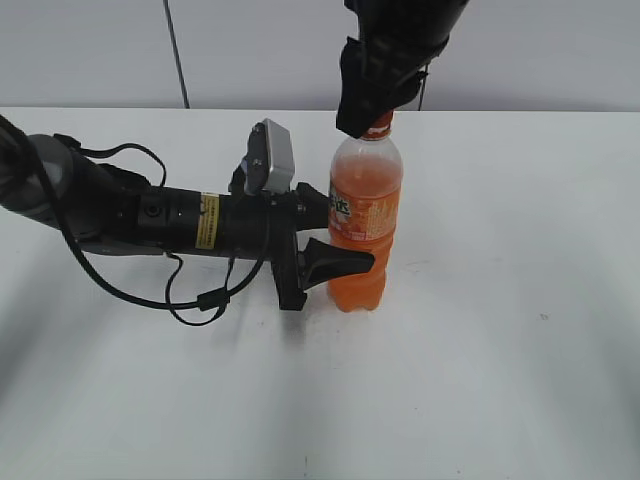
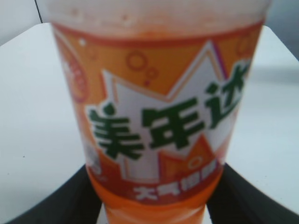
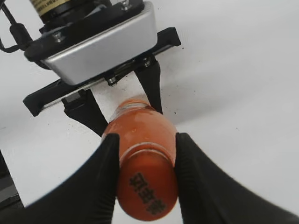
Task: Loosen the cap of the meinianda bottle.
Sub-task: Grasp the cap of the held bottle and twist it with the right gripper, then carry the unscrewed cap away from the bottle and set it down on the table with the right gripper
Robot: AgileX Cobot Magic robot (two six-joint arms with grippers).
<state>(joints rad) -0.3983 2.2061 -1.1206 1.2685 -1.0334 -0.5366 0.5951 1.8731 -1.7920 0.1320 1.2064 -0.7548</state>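
Observation:
The meinianda bottle (image 1: 364, 225) stands upright on the white table, full of orange liquid, with an orange-green label. My left gripper (image 1: 335, 235) is shut on its waist from the left; the left wrist view shows the label (image 2: 159, 116) close up between the two black fingers (image 2: 154, 205). My right gripper (image 1: 368, 105) comes down from above and is shut on the orange cap (image 3: 147, 186), one black finger on each side of it (image 3: 145, 179). In the exterior view only a sliver of the cap (image 1: 379, 127) shows below the fingers.
The left arm (image 1: 150, 215) lies low across the table with a looping black cable (image 1: 190, 295) beside it. The white table (image 1: 500, 350) stretches to the right and front. A grey wall stands behind.

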